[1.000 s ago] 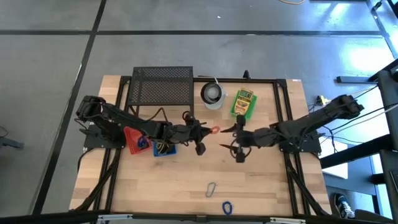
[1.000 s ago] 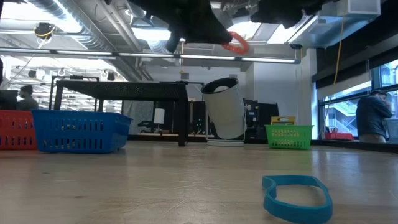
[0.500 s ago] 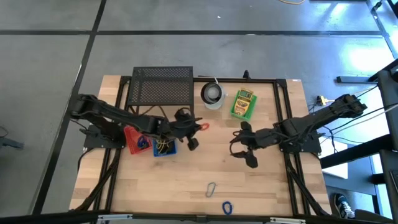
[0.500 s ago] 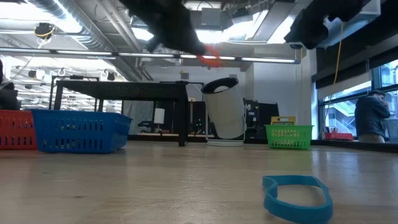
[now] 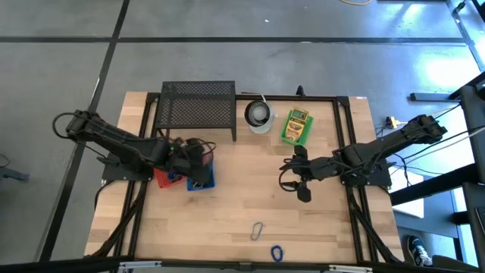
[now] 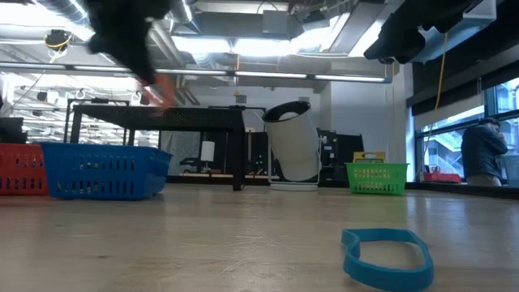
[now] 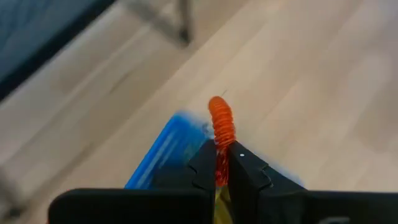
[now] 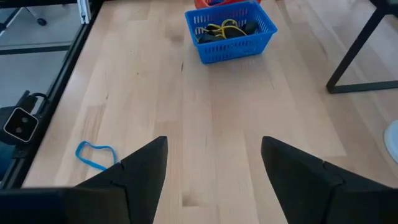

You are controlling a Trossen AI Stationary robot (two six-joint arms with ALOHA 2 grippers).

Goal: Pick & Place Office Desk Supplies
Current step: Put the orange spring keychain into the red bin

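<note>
Left claw (image 7: 219, 163) is pinching an orange rubber band (image 7: 221, 124) over the blue basket (image 5: 201, 180), left of centre; right claw (image 8: 214, 163) is hanging spread. Blue band (image 5: 276, 252) and teal rubber band are waiting, lower centre of the surface (image 5: 250, 201).

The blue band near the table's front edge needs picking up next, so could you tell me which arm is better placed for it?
The right. Its tool is open and empty, and nearer the blue band. The left tool is shut on an orange band over the blue basket.

Orange rubber band (image 7: 221, 124), blue basket (image 8: 230, 30), red basket (image 6: 20, 169), green basket (image 6: 376, 178), blue rubber band (image 6: 387, 257).
</note>
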